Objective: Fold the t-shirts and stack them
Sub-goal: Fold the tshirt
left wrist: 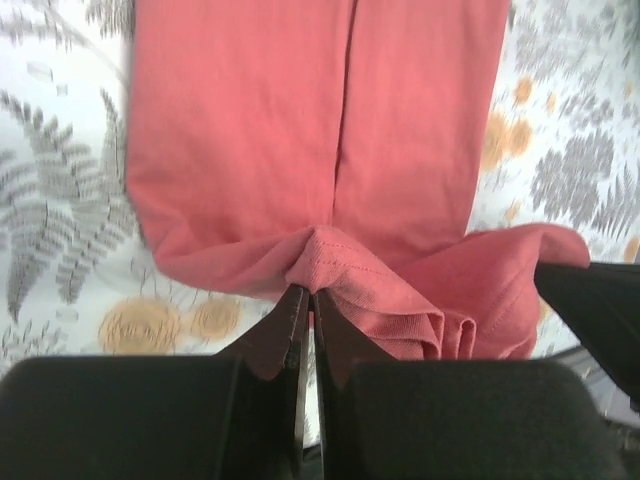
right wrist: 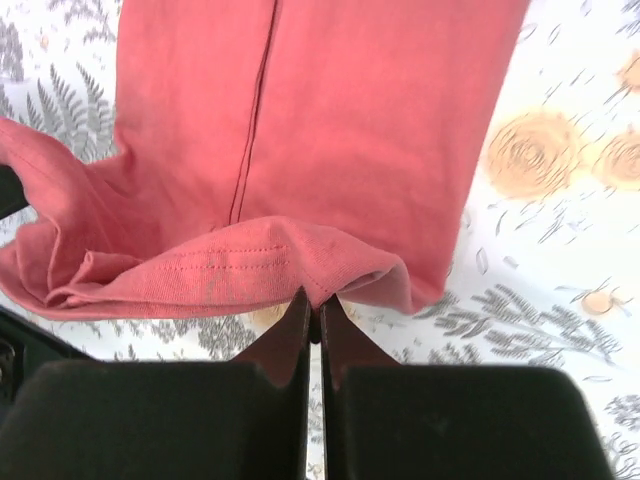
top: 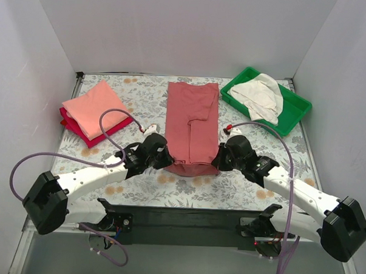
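Note:
The dusty brick-red t-shirt (top: 192,122) lies as a long folded strip down the table's middle. My left gripper (top: 168,161) is shut on its near left hem corner, and the wrist view shows the pinched cloth (left wrist: 330,255) at the fingertips. My right gripper (top: 217,162) is shut on the near right hem corner (right wrist: 330,270). The hem between them is lifted and bunched. A salmon-pink t-shirt (top: 93,107) lies folded on a crimson t-shirt (top: 80,127) at the far left. A cream-white t-shirt (top: 257,96) lies crumpled in the green tray (top: 293,117).
The table has a floral patterned cover (top: 142,99) and white walls on three sides. The green tray stands at the far right corner. Purple cables loop above both arms.

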### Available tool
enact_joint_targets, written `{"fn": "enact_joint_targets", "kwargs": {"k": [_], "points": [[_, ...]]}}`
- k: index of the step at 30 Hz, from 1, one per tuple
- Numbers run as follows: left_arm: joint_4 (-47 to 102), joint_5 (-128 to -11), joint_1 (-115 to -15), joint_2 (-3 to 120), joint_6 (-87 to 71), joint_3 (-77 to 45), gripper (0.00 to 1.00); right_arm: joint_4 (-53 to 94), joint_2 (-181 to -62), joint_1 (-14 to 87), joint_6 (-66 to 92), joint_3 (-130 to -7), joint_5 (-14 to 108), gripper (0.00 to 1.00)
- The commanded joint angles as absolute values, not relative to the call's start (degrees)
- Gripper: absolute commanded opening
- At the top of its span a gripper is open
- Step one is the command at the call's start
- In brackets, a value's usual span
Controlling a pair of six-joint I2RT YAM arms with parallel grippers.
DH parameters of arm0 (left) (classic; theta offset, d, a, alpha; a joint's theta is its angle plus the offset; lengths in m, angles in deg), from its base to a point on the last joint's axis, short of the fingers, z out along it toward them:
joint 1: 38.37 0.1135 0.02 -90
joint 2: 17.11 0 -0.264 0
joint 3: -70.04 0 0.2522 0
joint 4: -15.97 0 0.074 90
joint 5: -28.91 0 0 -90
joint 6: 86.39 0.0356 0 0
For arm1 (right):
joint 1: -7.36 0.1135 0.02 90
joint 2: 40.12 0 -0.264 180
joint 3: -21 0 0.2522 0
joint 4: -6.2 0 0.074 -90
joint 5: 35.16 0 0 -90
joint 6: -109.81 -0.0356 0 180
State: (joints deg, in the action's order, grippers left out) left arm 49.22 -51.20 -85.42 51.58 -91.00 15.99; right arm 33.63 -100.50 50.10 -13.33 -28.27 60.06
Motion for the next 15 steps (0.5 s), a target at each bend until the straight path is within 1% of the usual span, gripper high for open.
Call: {"fn": "enact_joint_targets", "kwargs": {"k": [1,2,7,15], "points": [[46.8,-46.3,-82.8,55.4,-87.9,10.6,0.0,29.0,-103.0,46.6,-8.8,-33.7,56.9,0.01],[46.7,-45.0,-82.1,57.8,-87.7,9.5,0.0,28.6,-104.5,46.0,-7.7,-34.4,56.4,0.01],[44.4,-47.2,-76.0,63.6,-85.8,4.4,0.0,28.1,-109.5,41.6,-5.5,-38.7,55.4,0.01],[41.9,-48.8,-70.7,69.3,-81.5,-3.1,0.0,26.8,-119.5,35.1,-1.7,-47.3,47.8,0.01]]}}
